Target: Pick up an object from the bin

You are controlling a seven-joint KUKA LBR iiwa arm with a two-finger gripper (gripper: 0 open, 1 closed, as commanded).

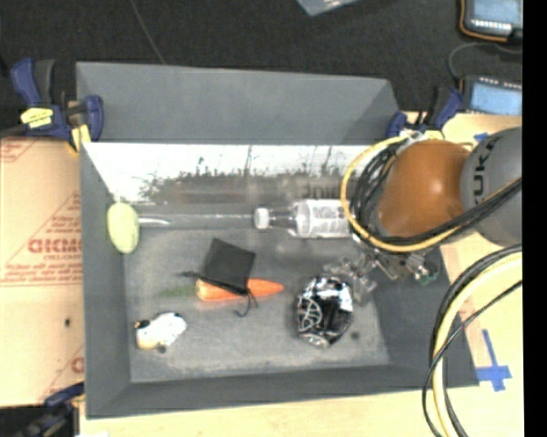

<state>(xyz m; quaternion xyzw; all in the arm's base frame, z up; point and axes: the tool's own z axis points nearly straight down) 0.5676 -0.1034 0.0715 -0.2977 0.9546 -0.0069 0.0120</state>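
Observation:
My gripper (362,276) hangs low at the right side of the bin, under the arm's orange cover, its metal fingers just above and right of a crumpled black-and-white bundle (324,311) on the bin floor. A clear plastic bottle (308,218) with a white cap lies on its side just left of the gripper's body, near the back wall.
An orange carrot toy (237,289) lies mid-bin with a black square piece (227,262) resting on it. A pale green oval thing (123,227) leans at the left wall. A small white and yellow toy (160,331) sits front left.

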